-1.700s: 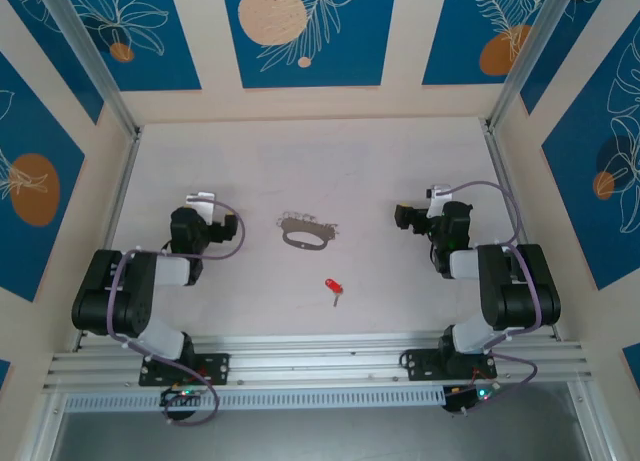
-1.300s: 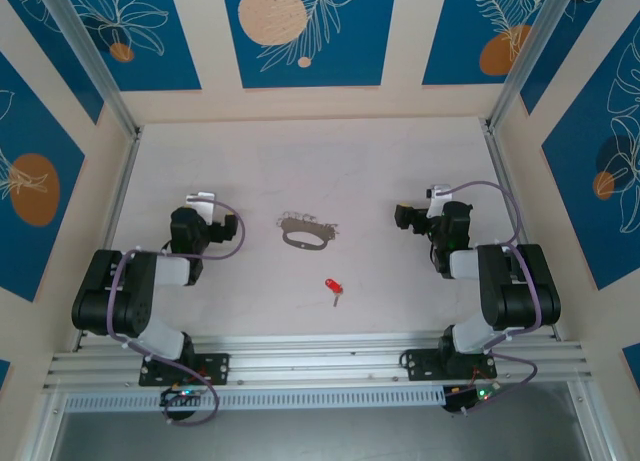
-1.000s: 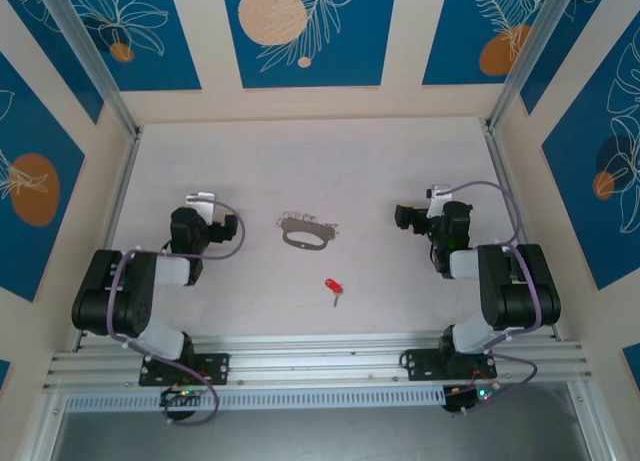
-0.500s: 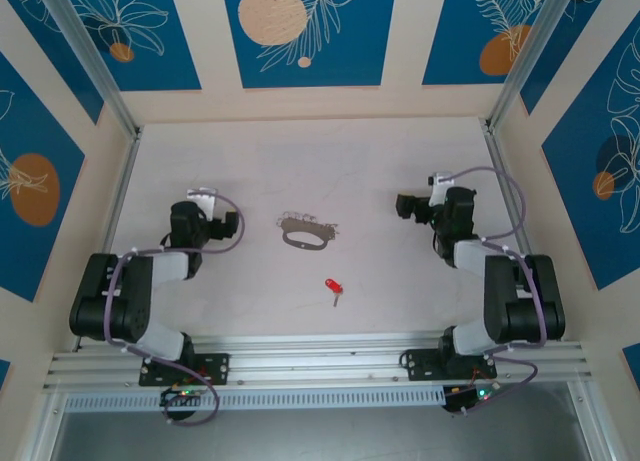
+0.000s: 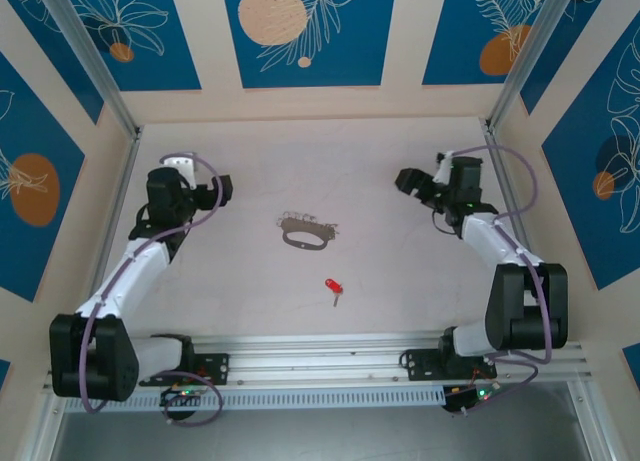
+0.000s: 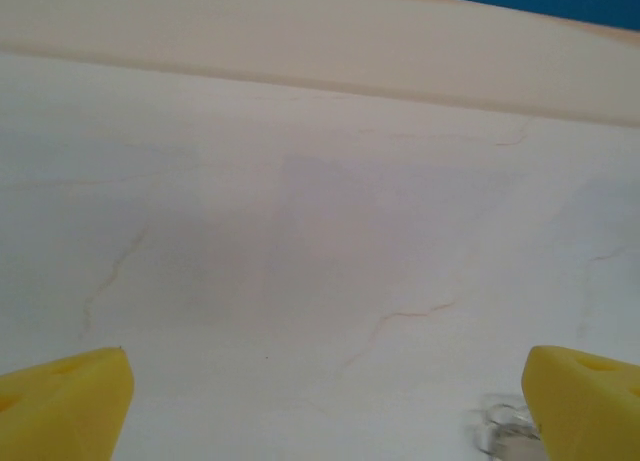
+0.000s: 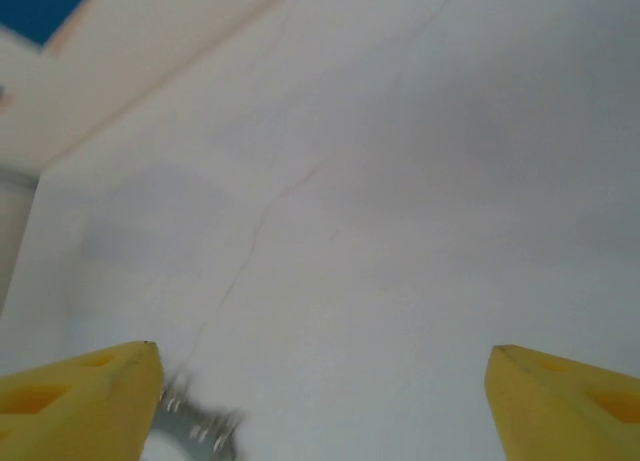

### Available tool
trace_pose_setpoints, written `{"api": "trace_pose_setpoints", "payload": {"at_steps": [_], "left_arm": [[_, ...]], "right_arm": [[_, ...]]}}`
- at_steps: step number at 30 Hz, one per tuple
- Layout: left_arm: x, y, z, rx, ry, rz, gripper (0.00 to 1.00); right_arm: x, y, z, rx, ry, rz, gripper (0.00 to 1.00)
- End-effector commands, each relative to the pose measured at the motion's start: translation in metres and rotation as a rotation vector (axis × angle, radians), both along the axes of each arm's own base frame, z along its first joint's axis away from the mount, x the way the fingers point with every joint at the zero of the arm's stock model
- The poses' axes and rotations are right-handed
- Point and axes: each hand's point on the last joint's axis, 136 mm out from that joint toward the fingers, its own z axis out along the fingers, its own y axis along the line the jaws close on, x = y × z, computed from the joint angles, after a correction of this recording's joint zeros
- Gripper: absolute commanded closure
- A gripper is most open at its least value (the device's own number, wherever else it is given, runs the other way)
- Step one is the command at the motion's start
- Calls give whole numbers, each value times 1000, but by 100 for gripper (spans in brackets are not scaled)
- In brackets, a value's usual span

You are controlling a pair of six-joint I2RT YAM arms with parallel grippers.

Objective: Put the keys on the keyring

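Observation:
The keyring (image 5: 305, 238), a flat grey oval loop with a short string of silvery pieces, lies mid-table. The key (image 5: 331, 285), tiny with a red head, lies nearer the arms, a little right of the loop. My left gripper (image 5: 222, 189) hangs open, left of and behind the keyring, nothing between its yellow fingertips (image 6: 62, 405). In the left wrist view the gripper (image 6: 325, 411) frames bare table, with the keyring's silvery pieces (image 6: 500, 433) at the lower right. My right gripper (image 5: 408, 179) is open, right of and behind the keyring. Its wrist view shows the gripper (image 7: 320, 406) empty and the blurred keyring (image 7: 197, 427) by the left fingertip.
The white table (image 5: 320, 161) is walled by beige and blue panels at the back and sides. Aluminium posts (image 5: 95, 71) stand at the rear corners. A metal rail (image 5: 320, 356) carrying both arm bases runs along the near edge.
Both arms have stretched out from their folded pose. The left gripper has gone back and left, the right gripper back toward the rear wall. The key and keyring lie where they were.

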Motion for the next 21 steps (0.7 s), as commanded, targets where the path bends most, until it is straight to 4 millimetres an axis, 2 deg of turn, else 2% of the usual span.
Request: {"api": "trace_pose_setpoints", "payload": {"at_steps": [1, 3, 8, 13, 17, 21], "left_arm": [[-25, -19, -15, -187, 141, -22, 0], [-33, -30, -14, -238, 142, -49, 0], [-50, -65, -17, -263, 179, -127, 0], [-60, -95, -22, -223, 219, -178, 0], [-61, -110, -24, -203, 233, -192, 0], [-60, -112, -30, -199, 251, -167, 0]], "right_arm": [[-47, 49, -24, -9, 137, 163, 20], [-66, 74, -37, -66, 172, 233, 24], [-93, 109, -62, -201, 232, 341, 30], [-100, 131, -75, -256, 263, 441, 44], [-100, 148, -83, -312, 280, 499, 46], [-95, 159, -95, -398, 290, 524, 49]]}}
